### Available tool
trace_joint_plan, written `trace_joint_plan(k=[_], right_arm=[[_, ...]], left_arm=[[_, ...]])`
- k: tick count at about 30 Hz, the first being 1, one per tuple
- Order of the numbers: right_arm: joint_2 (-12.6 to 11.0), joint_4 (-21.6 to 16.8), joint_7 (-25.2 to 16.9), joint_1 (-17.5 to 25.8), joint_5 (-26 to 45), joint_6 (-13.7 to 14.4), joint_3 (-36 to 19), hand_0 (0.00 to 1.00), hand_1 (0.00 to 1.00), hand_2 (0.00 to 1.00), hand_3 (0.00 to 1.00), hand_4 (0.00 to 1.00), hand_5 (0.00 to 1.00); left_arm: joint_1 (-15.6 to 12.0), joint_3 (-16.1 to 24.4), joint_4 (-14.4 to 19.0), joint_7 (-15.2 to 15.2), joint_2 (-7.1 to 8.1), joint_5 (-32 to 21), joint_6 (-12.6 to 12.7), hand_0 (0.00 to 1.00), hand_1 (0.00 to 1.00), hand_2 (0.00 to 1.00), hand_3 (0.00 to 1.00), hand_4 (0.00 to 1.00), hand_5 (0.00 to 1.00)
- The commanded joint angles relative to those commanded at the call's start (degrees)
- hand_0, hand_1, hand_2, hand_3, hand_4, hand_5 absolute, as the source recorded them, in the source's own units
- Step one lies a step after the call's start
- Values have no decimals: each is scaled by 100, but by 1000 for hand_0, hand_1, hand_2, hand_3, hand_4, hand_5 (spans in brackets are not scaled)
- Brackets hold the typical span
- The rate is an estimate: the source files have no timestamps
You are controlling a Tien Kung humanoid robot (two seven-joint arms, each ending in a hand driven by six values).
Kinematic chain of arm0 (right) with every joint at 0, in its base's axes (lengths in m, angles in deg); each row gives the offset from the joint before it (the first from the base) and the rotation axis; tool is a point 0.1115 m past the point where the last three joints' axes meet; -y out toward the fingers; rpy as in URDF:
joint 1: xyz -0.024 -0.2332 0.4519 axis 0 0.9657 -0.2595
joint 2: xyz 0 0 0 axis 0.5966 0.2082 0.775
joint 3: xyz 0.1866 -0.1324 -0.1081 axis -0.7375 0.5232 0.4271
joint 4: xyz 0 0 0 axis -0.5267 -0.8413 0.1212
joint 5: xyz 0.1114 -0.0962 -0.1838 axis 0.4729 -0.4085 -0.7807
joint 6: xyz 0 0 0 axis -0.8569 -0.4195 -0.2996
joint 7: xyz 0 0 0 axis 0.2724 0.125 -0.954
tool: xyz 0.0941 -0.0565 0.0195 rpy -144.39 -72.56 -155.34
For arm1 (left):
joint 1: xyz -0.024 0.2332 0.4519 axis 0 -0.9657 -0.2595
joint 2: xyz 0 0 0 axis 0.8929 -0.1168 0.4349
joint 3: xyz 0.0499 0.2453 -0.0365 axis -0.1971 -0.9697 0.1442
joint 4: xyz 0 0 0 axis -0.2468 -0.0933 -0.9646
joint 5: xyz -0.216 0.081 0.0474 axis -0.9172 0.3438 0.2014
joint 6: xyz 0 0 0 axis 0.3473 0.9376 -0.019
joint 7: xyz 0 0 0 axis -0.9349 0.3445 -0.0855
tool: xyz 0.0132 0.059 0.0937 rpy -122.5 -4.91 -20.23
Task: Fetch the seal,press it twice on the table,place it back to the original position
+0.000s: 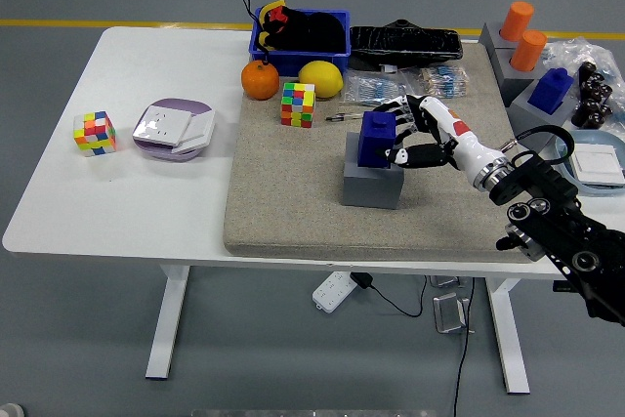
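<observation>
- The right hand (415, 134), white with black fingers, wraps around the blue seal (376, 140), fingers (398, 107) curled over its far side and the thumb pressed to its near side.
- The seal sits atop a gray block (371, 183); whether it rests on the block or is raised just clear of it cannot be told from this angle.
- The black right arm (557, 227) reaches in from the lower right corner, its wrist over the right edge of a beige felt mat (293, 212).
- The mat covers the right half of the white surface (146, 202), and the gray block stands near its middle.
- Just beyond the seal lie clear packets (381, 87) with blue contents and a pen-like item, too small to identify.
- A multicolored puzzle cube (298, 104) stands on the mat to the left of the seal, with a lemon (320, 78) and an orange (260, 80) behind it.
- A blue bin (301, 31) holding dark items sits at the far edge, beside a black bag (405, 41).
- On the bare left part of the surface, a second puzzle cube (95, 133) stands near a lavender dish (174, 130) carrying a white box.
- At far right, two orange cylinders (522, 34) and another blue seal (553, 90) stand on gray blocks.
</observation>
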Motion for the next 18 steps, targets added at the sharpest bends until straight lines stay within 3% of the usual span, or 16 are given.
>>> trace_joint_plan(k=[9,18], right_arm=[[-167,-326,42,-53,-232,-7,-339,394,308,345,332,686,2],[-546,-162,67,129,-445,-14,-712,395,308,345,333,682,2]], left_arm=[[9,11,-2,-1,-2,-9,-2,793,746,739,762,628,451],[-13,2,-13,-4,-9,-31,-3,793,746,740,762,627,450]])
